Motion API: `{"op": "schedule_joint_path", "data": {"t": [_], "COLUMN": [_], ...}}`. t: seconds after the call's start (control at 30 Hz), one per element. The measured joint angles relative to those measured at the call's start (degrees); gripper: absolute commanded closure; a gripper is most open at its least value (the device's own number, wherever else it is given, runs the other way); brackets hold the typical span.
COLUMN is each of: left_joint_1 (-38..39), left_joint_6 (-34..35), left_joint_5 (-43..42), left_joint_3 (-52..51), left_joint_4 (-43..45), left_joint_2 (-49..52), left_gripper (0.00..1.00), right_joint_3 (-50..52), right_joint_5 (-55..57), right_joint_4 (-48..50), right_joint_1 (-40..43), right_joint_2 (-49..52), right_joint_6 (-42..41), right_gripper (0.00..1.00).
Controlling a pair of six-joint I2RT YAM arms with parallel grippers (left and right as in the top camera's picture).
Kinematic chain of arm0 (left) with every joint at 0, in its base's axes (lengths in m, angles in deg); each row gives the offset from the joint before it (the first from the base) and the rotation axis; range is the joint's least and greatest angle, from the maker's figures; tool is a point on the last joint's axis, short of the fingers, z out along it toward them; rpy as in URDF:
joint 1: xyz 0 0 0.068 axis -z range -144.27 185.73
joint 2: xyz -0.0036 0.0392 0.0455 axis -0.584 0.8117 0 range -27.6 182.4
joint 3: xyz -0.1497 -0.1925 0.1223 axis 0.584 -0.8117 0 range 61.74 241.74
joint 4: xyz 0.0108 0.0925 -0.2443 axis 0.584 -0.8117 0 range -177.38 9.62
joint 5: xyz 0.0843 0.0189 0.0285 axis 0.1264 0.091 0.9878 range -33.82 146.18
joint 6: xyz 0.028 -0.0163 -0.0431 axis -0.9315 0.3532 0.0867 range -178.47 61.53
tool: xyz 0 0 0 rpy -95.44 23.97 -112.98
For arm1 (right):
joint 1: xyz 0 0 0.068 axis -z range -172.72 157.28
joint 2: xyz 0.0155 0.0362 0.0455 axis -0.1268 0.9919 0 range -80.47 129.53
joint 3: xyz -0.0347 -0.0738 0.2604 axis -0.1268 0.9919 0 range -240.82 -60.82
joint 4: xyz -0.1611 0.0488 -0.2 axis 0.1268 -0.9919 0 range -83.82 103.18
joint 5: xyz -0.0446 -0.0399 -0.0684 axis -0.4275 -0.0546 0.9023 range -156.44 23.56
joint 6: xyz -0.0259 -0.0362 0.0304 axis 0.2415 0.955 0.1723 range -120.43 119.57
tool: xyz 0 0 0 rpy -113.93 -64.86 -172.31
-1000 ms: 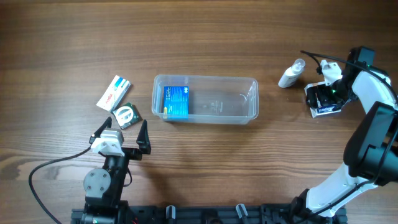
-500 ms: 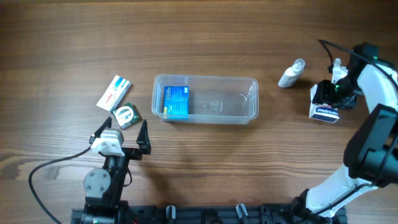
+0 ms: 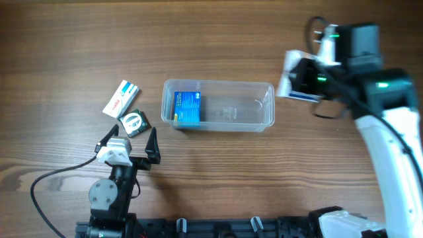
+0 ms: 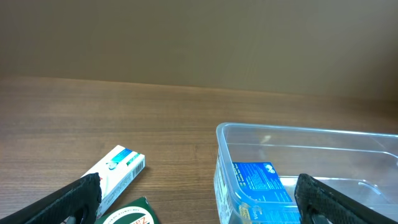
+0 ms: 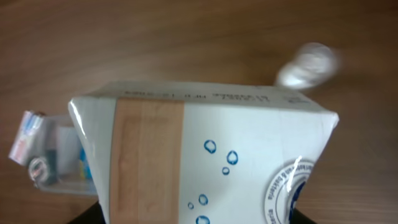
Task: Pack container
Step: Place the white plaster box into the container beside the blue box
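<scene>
Pinching a white box (image 5: pixel 205 143), your right claw (image 3: pixel 299 82) hovers just beside the right end of the container (image 3: pixel 218 82), which sits mid-counter (image 3: pixel 264 185); your left claw (image 3: pixel 131 137) is spread near the front edge.

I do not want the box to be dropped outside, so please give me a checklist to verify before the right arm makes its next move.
1. The white box is held by the right gripper: ok.
2. The box is over the container: not ok, it is beside the right end.
3. Free floor in the container, right of the blue box: ok.
4. The left gripper is open and away from the container: ok.
5. Grip firmness: cannot tell, the fingers are mostly hidden in the wrist view.
</scene>
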Motion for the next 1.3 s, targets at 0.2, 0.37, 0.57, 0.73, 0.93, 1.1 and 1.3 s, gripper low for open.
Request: {"op": "schedule_joint_path", "data": {"t": [0.2,0.37,0.57,0.73,0.93,1.1,1.3], "left_joint_1": [0.00,0.00,0.00,0.00,0.00,0.00,0.00], "left_joint_6": [0.00,0.00,0.00,0.00,0.00,0.00,0.00], "left_joint_5": [0.02,0.02,0.02,0.00,0.00,0.02,0.00], "left_joint_3": [0.00,0.00,0.00,0.00,0.00,0.00,0.00], "left_joint_4": [0.00,0.00,0.00,0.00,0.00,0.00,0.00], "left_joint_2": [0.00,0.00,0.00,0.00,0.00,0.00,0.00], "left_gripper": [0.00,0.00,0.00,0.00,0.00,0.00,0.00], "right_joint_3": [0.00,0.00,0.00,0.00,0.00,0.00,1.01], "right_joint_5": [0.87,1.16,7.41,9.51,10.23,10.08,8.70], "right_joint_4": [11.93,14.34,11.37,11.32,12.00,12.33,12.33], "right_joint_1": [-20.72,-26.84,-26.71,-26.71,-26.71,-26.71,-26.71], "right_joint_2": [12.39,25.86,28.28,30.32,30.93,30.95,30.95], "right_joint_6": [-9.16,-11.61,-11.80,-11.87,-12.44,-12.41,-12.66], "right_gripper": [0.46,0.45,0.45,0.30,0.22,0.93,0.96]}}
